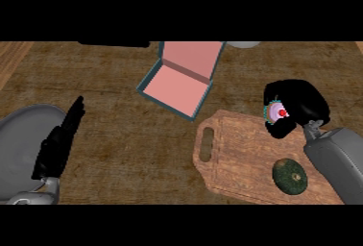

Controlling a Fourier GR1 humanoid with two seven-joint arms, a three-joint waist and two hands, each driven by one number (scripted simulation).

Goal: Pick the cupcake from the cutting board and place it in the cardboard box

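step: grasp stage, lift not yet done
right hand (297, 103): fingers curled round cupcake (277, 112)
cupcake: at middle of cutting board's far edge
left hand (60, 141): resting near tabletop's left edge, fingers straight, pressed together
next: lift, carry left to cardboard box (177, 86) beyond board's far left corner, release inside

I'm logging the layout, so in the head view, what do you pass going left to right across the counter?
left hand → cardboard box → cutting board, where the order is its handle slot, then a dark green round item; the right hand holds the cupcake at the middle of the board's far edge.
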